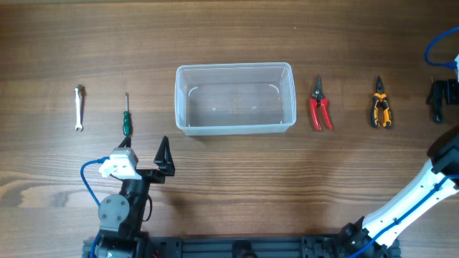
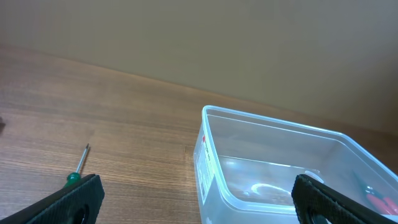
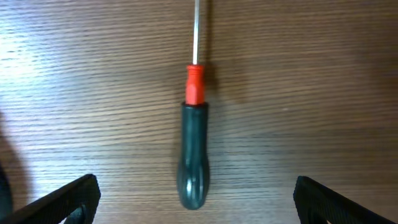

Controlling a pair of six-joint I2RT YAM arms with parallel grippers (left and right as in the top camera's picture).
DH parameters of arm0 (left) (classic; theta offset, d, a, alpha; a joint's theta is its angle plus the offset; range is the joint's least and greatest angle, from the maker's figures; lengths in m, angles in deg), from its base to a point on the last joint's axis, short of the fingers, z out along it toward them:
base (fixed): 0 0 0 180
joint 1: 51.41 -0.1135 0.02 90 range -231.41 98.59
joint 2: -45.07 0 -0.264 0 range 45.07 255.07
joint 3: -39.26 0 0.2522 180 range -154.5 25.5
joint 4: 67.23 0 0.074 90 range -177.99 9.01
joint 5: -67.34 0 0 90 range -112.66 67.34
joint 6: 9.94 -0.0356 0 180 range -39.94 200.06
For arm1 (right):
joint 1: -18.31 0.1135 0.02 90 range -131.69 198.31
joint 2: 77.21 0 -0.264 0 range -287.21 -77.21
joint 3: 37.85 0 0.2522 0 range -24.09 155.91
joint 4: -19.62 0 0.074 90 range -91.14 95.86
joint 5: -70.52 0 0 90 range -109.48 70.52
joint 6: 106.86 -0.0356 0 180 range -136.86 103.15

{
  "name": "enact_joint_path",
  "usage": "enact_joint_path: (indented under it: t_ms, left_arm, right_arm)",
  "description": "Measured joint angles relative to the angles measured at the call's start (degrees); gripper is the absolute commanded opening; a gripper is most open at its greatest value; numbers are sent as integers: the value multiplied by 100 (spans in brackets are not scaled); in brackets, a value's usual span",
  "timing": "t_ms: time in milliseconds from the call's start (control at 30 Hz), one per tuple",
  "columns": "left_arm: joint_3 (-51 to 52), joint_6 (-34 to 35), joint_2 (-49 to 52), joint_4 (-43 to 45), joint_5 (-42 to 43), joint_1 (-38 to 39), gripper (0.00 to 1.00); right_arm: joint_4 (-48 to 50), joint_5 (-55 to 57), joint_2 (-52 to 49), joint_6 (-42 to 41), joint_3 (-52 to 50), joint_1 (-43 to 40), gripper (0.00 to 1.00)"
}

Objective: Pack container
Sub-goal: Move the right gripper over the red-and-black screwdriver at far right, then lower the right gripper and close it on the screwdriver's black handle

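The clear plastic container (image 1: pixel 235 125) stands empty at the table's middle; the left wrist view shows its near corner and rim (image 2: pixel 273 124). My left gripper (image 1: pixel 143 154) is open and empty, in front of the container's left corner, with the jaws (image 2: pixel 198 186) spread wide. My right gripper (image 1: pixel 437 97) is at the far right edge, open and empty. In the right wrist view its jaws (image 3: pixel 196 186) straddle a dark-handled screwdriver with a red collar (image 3: pixel 194 149) lying on the wood below.
A small wrench (image 1: pixel 79 107) and a green-handled screwdriver (image 1: pixel 126 118) lie left of the container; the screwdriver also shows in the left wrist view (image 2: pixel 78 168). Red-handled pliers (image 1: pixel 320 107) and orange-black pliers (image 1: pixel 381 109) lie to its right.
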Motion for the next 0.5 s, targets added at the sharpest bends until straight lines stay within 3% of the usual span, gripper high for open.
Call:
enact_joint_path:
  t_ms: [500]
  left_arm:
    - [0,2,0,-2,0,0,100]
  right_arm:
    - [13,260,-46,-286,0,22,100]
